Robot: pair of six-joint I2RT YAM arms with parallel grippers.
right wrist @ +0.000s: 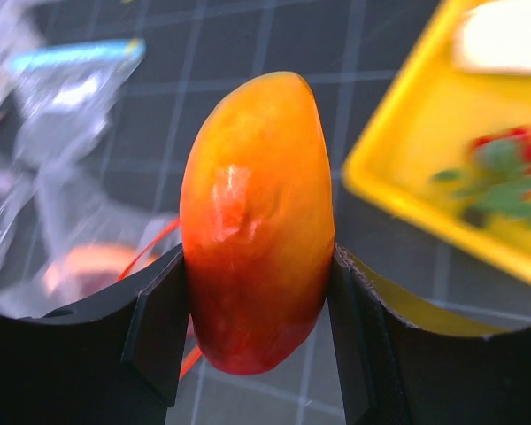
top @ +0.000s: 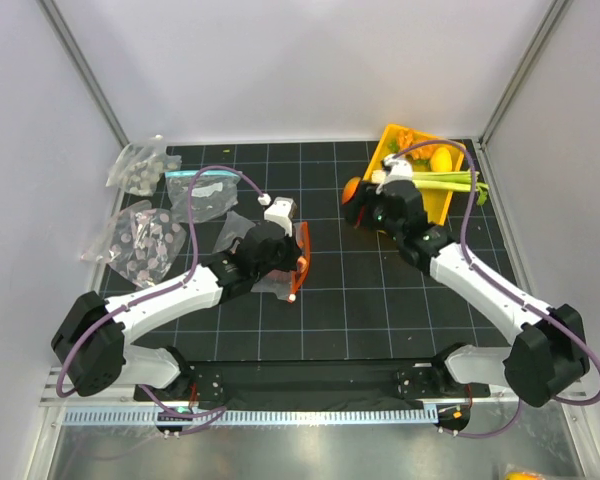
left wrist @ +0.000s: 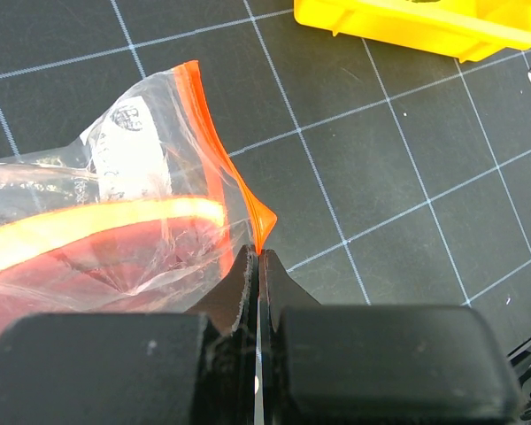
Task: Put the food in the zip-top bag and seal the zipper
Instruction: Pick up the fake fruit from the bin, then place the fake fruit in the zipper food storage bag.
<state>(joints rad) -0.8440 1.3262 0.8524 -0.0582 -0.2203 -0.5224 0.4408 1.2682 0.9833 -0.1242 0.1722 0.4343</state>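
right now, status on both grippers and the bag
Left gripper shut on the zipper, at its corner. Right gripper shut on an orange-red toy fruit, beside the yellow tray. Nothing seen between it and the bag.

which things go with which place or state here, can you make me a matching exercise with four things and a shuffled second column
Things
1. orange-red toy fruit
2. zip-top bag
3. yellow tray
4. blue-strip bag

Places or states
a. far left of the top view, not gripped
b. corner of its orange-red strip pinched in the jaws of the left gripper
c. clamped between the jaws of the right gripper
d. far right of the top view, not gripped

Pairs: 1-c, 2-b, 3-d, 4-a
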